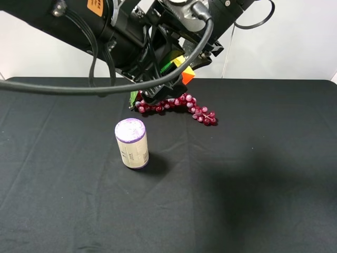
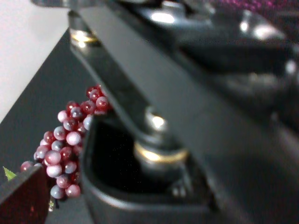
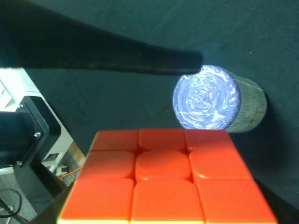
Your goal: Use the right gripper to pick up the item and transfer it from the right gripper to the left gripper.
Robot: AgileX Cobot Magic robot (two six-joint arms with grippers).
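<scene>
Exterior high: the item (image 1: 187, 75) is off the surface (image 1: 263, 190), held in the air where the two arms meet, above the middle of the far edge and right over the bunch of grapes (image 1: 199, 113). Its yellow, green and orange faces show, with black hardware boxing it in on both sides. Right gripper (image 1: 197, 52) comes in from the far right corner side, left gripper (image 1: 158, 79) from the far left corner side. Right jaws: clamped on the item. In the right wrist view the orange 3x3 face fills the foreground right at the lens, sitting square to the camera. Left jaws: wide apart, standing beside the item on its green-face side. Can't tell whether either left finger touches it, it's black on black there. Right wrist view also has a black bar (image 3: 117, 58) crossing just beyond the item; can't tell which part that is. Behind it sits the can (image 1: 131, 143), seen lid-on. Left wrist view: mostly blurred black hardware close to the lens, with the grapes on the surface beyond it. The can stands upright on the surface with its purple lid up, left of the middle, closer to the near edge than the grapes are, and well apart from the item and both grippers. Grapes lie flat near the far edge, with a green leaf (image 1: 132, 98) at their left end.
</scene>
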